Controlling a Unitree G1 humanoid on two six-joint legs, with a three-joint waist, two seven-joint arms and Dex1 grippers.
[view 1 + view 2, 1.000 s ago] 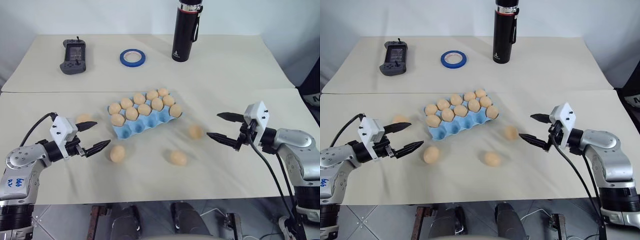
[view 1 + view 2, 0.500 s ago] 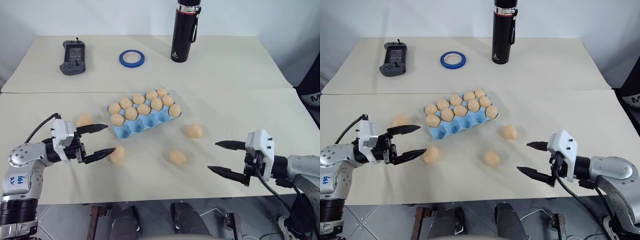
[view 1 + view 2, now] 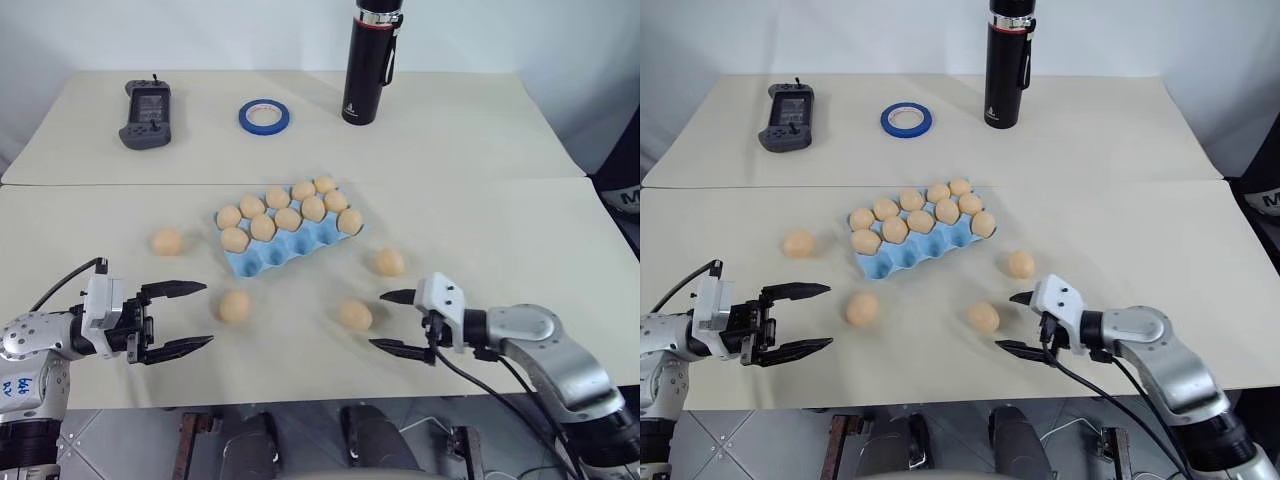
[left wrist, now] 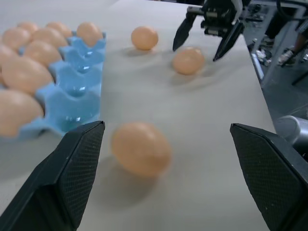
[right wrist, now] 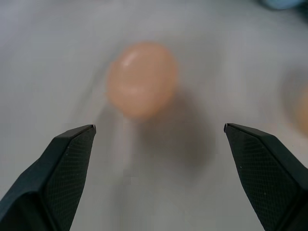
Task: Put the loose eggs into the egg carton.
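Four loose eggs (image 3: 355, 315) lie on the counter (image 3: 520, 230) around the blue egg carton (image 3: 290, 235), whose back pockets are full and front row empty but for one egg at its right end. Over the last second the right gripper (image 3: 392, 322) dropped and swung in beside the nearest egg, jaws released; the left gripper (image 3: 182, 318) drew back, jaws released, empty. A pickup looks imminent. A white "M" is legible at the right edge.

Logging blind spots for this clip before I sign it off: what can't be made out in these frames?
- Egg carton: whether any cup in the filled rows is empty; eye views, the eggs crowd them.
- Handheld device: what its screen shows; too small in the eye views.
- Black bottle: its cap; cut off by the top edge.
- Egg ahead of the right gripper: blurred in the right wrist view.
- Carton's far rows: cut off in the left wrist view.
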